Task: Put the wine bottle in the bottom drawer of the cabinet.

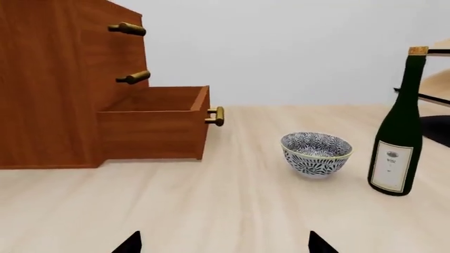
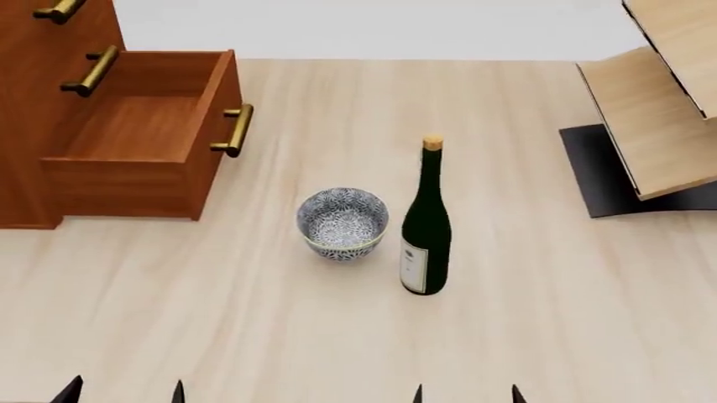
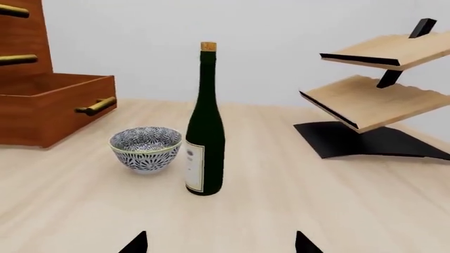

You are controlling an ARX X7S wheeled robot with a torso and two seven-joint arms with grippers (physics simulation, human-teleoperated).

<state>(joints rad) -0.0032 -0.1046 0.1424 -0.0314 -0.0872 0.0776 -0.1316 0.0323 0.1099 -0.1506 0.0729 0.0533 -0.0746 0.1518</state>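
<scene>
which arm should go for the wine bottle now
Likely right. In the head view the wine bottle stands upright almost straight ahead of the right tool, while from the left tool it sits off to the side, beyond the bowl.

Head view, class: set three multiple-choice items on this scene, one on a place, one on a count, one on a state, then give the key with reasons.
1. Where does the wine bottle stand?
A. Inside the bottom drawer
B. On the table beside the bowl
C. On the slanted rack

2. How many brass handles show on the cabinet in the left wrist view?
A. Three
B. One
C. Five

3. What state is the bottom drawer in?
A. Shut
B. Pulled open and empty
C. Open with the bowl inside

Key:
1. B, since the bottle stands upright on the table next to the bowl.
2. A, one handle per drawer front.
3. B, its box juts out and bare wood shows inside.
</scene>
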